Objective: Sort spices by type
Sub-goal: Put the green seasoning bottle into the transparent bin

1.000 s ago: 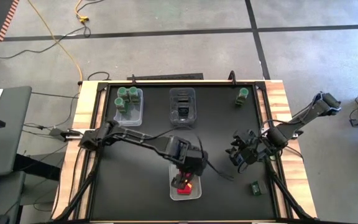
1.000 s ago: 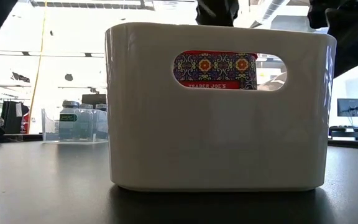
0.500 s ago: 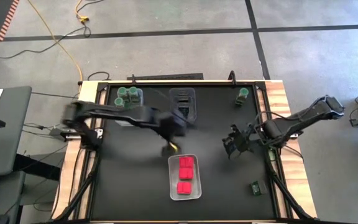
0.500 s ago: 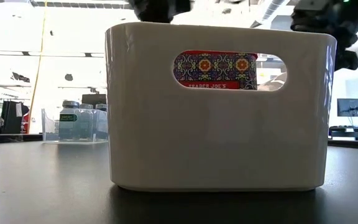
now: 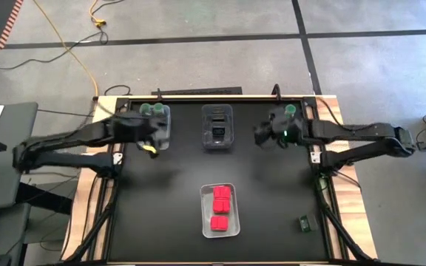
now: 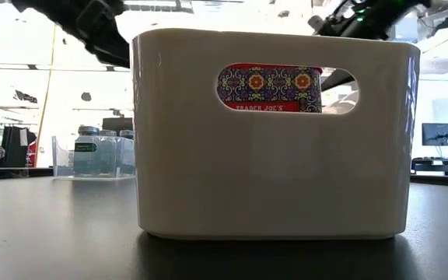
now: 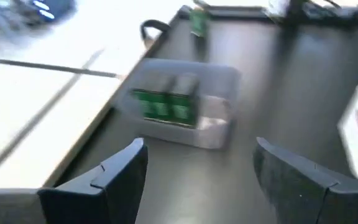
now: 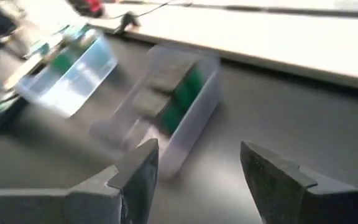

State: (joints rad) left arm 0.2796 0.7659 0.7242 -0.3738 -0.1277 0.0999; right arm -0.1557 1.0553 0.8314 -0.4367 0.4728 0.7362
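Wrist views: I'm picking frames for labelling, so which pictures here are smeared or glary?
Left wrist view: motion-smeared, the jar bin streaked, only the pincer fingers sharp. Right wrist view: soft too, the box bin blurred. Low view: bright windows behind, the white bin crisp. High view: even light, sharp red packets.

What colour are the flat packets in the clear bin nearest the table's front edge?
Red: three flat rectangular packets in the clear plastic bin, clearest in the high view.

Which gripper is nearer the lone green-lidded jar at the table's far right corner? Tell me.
Right. The right gripper hangs open just beside the jar; the left gripper, also open, is across the table by the jar bin.
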